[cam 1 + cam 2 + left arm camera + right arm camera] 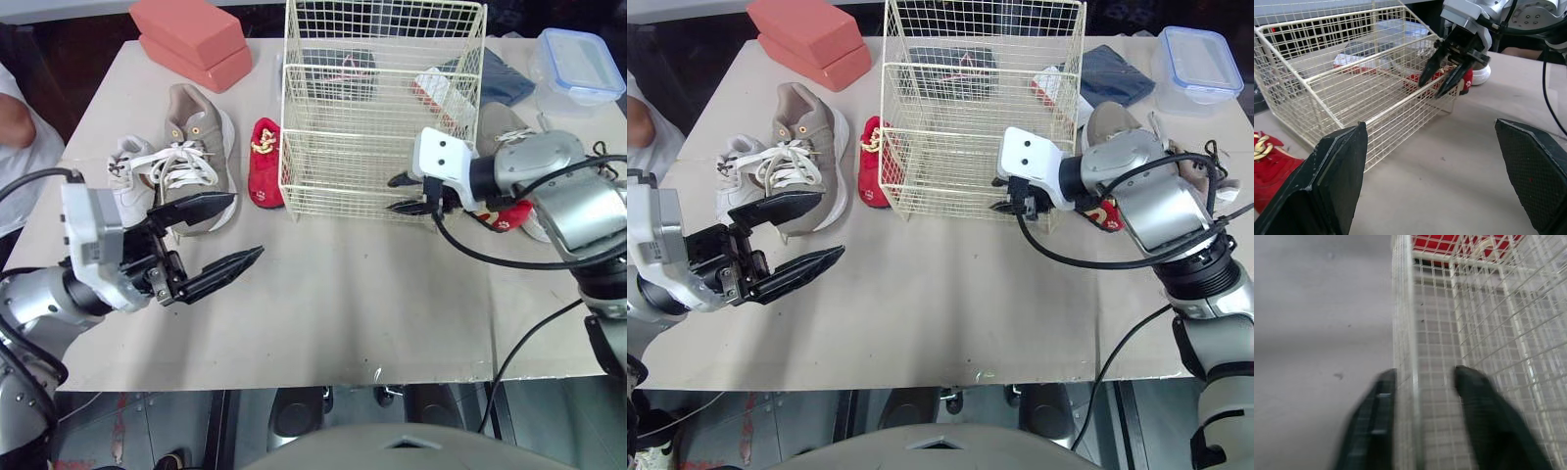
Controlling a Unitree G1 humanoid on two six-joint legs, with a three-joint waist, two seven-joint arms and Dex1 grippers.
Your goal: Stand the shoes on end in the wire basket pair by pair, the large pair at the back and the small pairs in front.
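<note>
The wire basket [377, 117] stands on the counter [343, 313]. The right gripper [400, 194] is at the basket's front right corner, partly spread astride the corner wire and clamping nothing. Left of the basket lie a red shoe [265, 162] and sneakers [201, 147]. Near the sneakers the left gripper [245, 227] gapes wide, empty.

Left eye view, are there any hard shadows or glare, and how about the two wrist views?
Left eye view: soft, even light on the beige table, no hard-edged shadows; mild sheen on the clear plastic lidded box. Left wrist view: faint darker strip along the foot of the cream wire basket. Right wrist view: a dim band crosses the table beside the basket's corner.
</note>
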